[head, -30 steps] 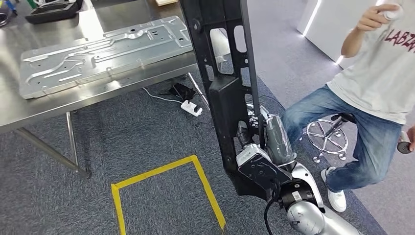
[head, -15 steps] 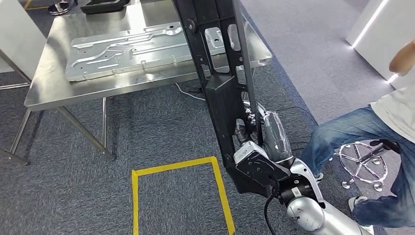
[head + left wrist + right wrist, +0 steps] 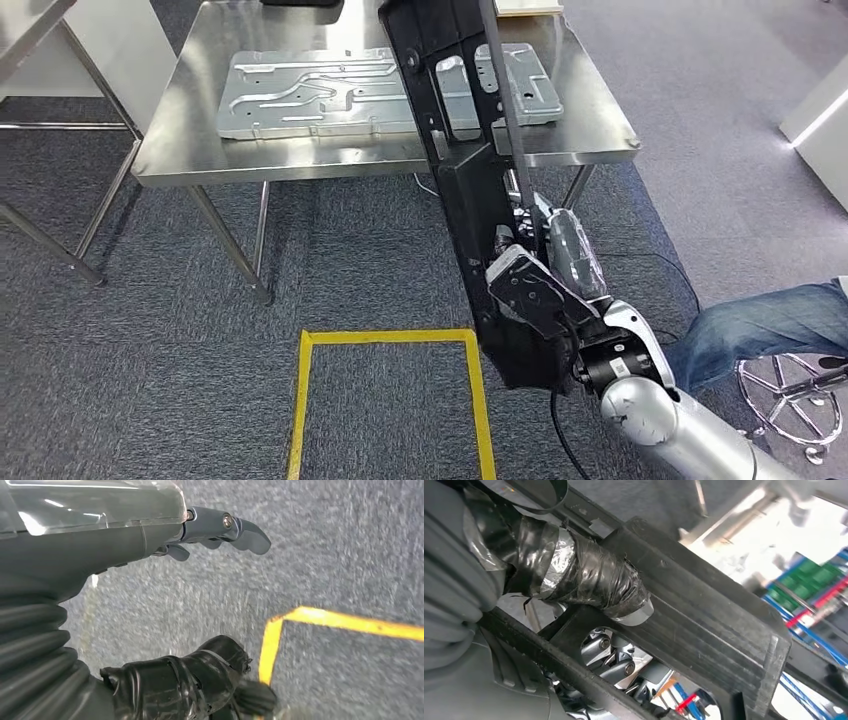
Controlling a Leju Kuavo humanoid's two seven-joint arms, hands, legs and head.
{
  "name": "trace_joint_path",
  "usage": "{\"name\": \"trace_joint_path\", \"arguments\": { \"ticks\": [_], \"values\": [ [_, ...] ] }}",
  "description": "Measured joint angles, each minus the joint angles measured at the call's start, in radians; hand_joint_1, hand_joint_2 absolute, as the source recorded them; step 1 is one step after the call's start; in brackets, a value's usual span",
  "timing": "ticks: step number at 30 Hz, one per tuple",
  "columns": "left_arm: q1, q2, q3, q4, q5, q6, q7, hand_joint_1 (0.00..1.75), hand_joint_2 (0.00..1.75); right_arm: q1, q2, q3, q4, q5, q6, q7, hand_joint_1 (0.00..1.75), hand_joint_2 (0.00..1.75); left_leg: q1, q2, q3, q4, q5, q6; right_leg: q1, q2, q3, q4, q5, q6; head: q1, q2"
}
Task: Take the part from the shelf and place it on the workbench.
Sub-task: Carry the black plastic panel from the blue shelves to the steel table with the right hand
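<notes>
A long black plastic part [image 3: 470, 190] with several cut-outs stands nearly upright in front of me, its top end overlapping the steel workbench [image 3: 185, 135] in the head view. My right hand [image 3: 540, 295] grips the part near its lower end. In the right wrist view the taped thumb [image 3: 589, 582] presses on the part's ribbed face [image 3: 704, 630], and the fingers [image 3: 616, 657] show through an opening. My left hand [image 3: 90, 545] hangs over the carpet, fingers apart and holding nothing.
A silver stamped metal plate [image 3: 330, 90] lies on the workbench. A yellow tape rectangle [image 3: 390, 338] marks the grey carpet below. A person's jeans leg [image 3: 770, 325] and a chrome stool base [image 3: 800, 395] are at the lower right. Another table's legs [image 3: 60, 245] stand at the left.
The camera has turned: the workbench now sits centred ahead and the person has slid off to the right. The part stays upright in my right hand.
</notes>
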Motion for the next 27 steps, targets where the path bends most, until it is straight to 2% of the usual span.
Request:
{"name": "trace_joint_path", "arguments": {
  "ticks": [1, 2, 3, 4, 5, 7, 10, 11, 12, 14, 15, 16, 17, 18, 19, 20, 21, 24, 25, 26, 27],
  "values": [
    [0.000, 0.001, 0.000, 0.000, 0.002, -0.016, -0.005, 0.00, 1.75, -0.013, -0.010, 0.000, 0.007, 0.002, 0.011, 0.015, 1.75, 1.75, -0.003, -0.006, 0.004, 0.000, -0.003, 0.002, 0.001, 0.001, -0.006, -0.011, 0.026, -0.004, 0.000, 0.000],
    [0.000, 0.001, 0.000, 0.000, 0.004, -0.026, -0.011, 0.00, 1.75, -0.029, -0.021, 0.000, 0.014, 0.007, 0.022, 0.030, 1.75, 1.75, -0.005, -0.012, 0.009, 0.001, -0.007, 0.003, 0.002, 0.002, 0.006, -0.058, 0.068, -0.009, 0.000, 0.000],
    [0.001, 0.001, 0.000, 0.000, 0.005, -0.032, -0.017, 0.00, 1.75, -0.047, -0.032, -0.001, 0.018, 0.014, 0.033, 0.044, 1.75, 1.75, -0.006, -0.018, 0.014, 0.001, -0.011, 0.003, 0.004, 0.003, 0.030, -0.128, 0.113, -0.017, 0.000, 0.000],
    [0.000, 0.002, 0.000, 0.000, 0.005, -0.034, -0.021, 0.00, 1.75, -0.065, -0.042, -0.003, 0.022, 0.024, 0.042, 0.058, 1.75, 1.75, -0.009, -0.022, 0.018, 0.003, -0.015, 0.001, 0.007, 0.004, 0.055, -0.195, 0.143, -0.023, 0.000, 0.000],
    [0.000, 0.002, 0.000, 0.000, 0.004, -0.034, -0.024, 0.00, 1.75, -0.082, -0.051, -0.005, 0.024, 0.034, 0.049, 0.070, 1.75, 1.75, -0.010, -0.026, 0.019, 0.003, -0.019, -0.002, 0.010, 0.004, 0.073, -0.241, 0.159, -0.028, -0.001, 0.000],
    [0.000, 0.003, 0.000, 0.000, 0.004, -0.033, -0.025, 0.00, 1.75, -0.109, -0.066, -0.009, 0.025, 0.052, 0.060, 0.091, 1.75, 1.75, -0.011, -0.030, 0.020, 0.003, -0.023, -0.011, 0.015, 0.006, 0.086, -0.272, 0.156, -0.033, -0.002, 0.000],
    [0.003, 0.006, 0.000, 0.000, 0.004, -0.029, -0.022, 0.00, 1.75, -0.132, -0.083, -0.011, 0.024, 0.067, 0.069, 0.110, 1.75, 1.75, -0.010, -0.026, 0.020, 0.018, -0.038, -0.027, 0.008, 0.004, 0.108, -0.287, 0.156, -0.045, -0.003, 0.000],
    [0.002, 0.006, 0.000, 0.000, 0.004, -0.027, -0.022, 0.00, 1.75, -0.138, -0.087, -0.011, 0.024, 0.071, 0.071, 0.113, 1.75, 1.75, -0.009, -0.023, 0.004, 0.052, -0.054, -0.033, 0.004, 0.003, 0.120, -0.292, 0.155, -0.049, -0.006, 0.000],
    [0.002, 0.007, 0.000, 0.000, 0.005, -0.026, -0.023, 0.00, 1.75, -0.143, -0.089, -0.011, 0.023, 0.074, 0.072, 0.115, 1.75, 1.75, -0.005, -0.019, -0.024, 0.106, -0.075, -0.039, 0.002, 0.001, 0.128, -0.295, 0.151, -0.052, -0.009, 0.000],
    [0.001, 0.007, 0.000, 0.000, 0.005, -0.023, -0.023, 0.00, 1.75, -0.150, -0.092, -0.011, 0.023, 0.078, 0.076, 0.119, 1.75, 1.75, 0.001, -0.014, -0.101, 0.234, -0.112, -0.049, 0.000, 0.000, 0.143, -0.295, 0.139, -0.055, -0.011, 0.000],
    [0.003, 0.007, 0.000, 0.000, 0.006, -0.023, -0.024, 0.00, 1.75, -0.151, -0.093, -0.011, 0.023, 0.080, 0.077, 0.121, 1.75, 1.75, 0.004, -0.012, -0.131, 0.270, -0.109, -0.052, 0.000, 0.000, 0.151, -0.295, 0.131, -0.054, -0.011, 0.000],
    [0.005, 0.007, 0.000, 0.000, 0.006, -0.022, -0.024, 0.00, 1.75, -0.151, -0.094, -0.011, 0.023, 0.081, 0.079, 0.122, 1.75, 1.75, 0.005, -0.010, -0.144, 0.270, -0.087, -0.055, -0.001, 0.000, 0.162, -0.295, 0.123, -0.052, -0.011, 0.000],
    [0.007, 0.007, 0.000, 0.000, 0.006, -0.022, -0.024, 0.00, 1.75, -0.151, -0.095, -0.011, 0.024, 0.082, 0.080, 0.122, 1.75, 1.75, 0.007, -0.008, -0.137, 0.231, -0.046, -0.055, -0.003, 0.000, 0.174, -0.295, 0.113, -0.049, -0.011, 0.000],
    [0.008, 0.008, 0.000, 0.000, 0.007, -0.022, -0.024, 0.00, 1.75, -0.152, -0.097, -0.011, 0.024, 0.083, 0.080, 0.123, 1.75, 1.75, 0.008, -0.006, -0.115, 0.162, 0.003, -0.055, -0.004, 0.000, 0.188, -0.295, 0.102, -0.045, -0.011, 0.000],
    [0.009, 0.008, 0.000, 0.000, 0.007, -0.022, -0.024, 0.00, 1.75, -0.153, -0.098, -0.011, 0.023, 0.083, 0.080, 0.122, 1.75, 1.75, 0.006, -0.004, -0.088, 0.100, 0.035, -0.053, -0.003, -0.001, 0.198, -0.296, 0.090, -0.039, -0.012, 0.000],
    [0.008, 0.009, 0.000, 0.000, 0.007, -0.021, -0.024, 0.00, 1.75, -0.155, -0.100, -0.011, 0.023, 0.084, 0.080, 0.122, 1.75, 1.75, 0.004, -0.004, -0.064, 0.049, 0.051, -0.049, -0.002, -0.001, 0.205, -0.297, 0.080, -0.032, -0.013, 0.000],
    [0.008, 0.009, 0.000, 0.000, 0.007, -0.021, -0.025, 0.00, 1.75, -0.158, -0.102, -0.011, 0.023, 0.085, 0.080, 0.123, 1.75, 1.75, 0.001, -0.004, -0.048, 0.020, 0.052, -0.045, 0.000, -0.001, 0.211, -0.301, 0.073, -0.025, -0.014, 0.000],
    [0.006, 0.010, 0.000, 0.000, 0.007, -0.019, -0.026, 0.00, 1.75, -0.163, -0.108, -0.011, 0.021, 0.086, 0.081, 0.123, 1.75, 1.75, 0.001, -0.007, -0.027, 0.003, 0.026, -0.026, 0.000, -0.001, 0.222, -0.293, 0.074, -0.008, -0.011, 0.000],
    [0.006, 0.010, 0.000, 0.000, 0.007, -0.019, -0.026, 0.00, 1.75, -0.164, -0.109, -0.011, 0.021, 0.088, 0.081, 0.123, 1.75, 1.75, 0.003, -0.008, -0.018, -0.001, 0.021, -0.019, -0.001, 0.000, 0.210, -0.265, 0.079, -0.004, -0.009, 0.000],
    [0.005, 0.010, 0.000, 0.000, 0.007, -0.018, -0.026, 0.00, 1.75, -0.166, -0.111, -0.011, 0.021, 0.090, 0.082, 0.123, 1.75, 1.75, 0.005, -0.009, -0.008, -0.006, 0.016, -0.012, -0.001, 0.000, 0.184, -0.218, 0.079, -0.001, -0.006, 0.000],
    [0.005, 0.010, 0.000, 0.000, 0.007, -0.018, -0.026, 0.00, 1.75, -0.167, -0.112, -0.011, 0.020, 0.093, 0.083, 0.124, 1.75, 1.75, 0.006, -0.010, 0.004, -0.010, 0.010, -0.007, -0.002, 0.001, 0.143, -0.156, 0.069, 0.001, -0.002, 0.000]
  ]
}}
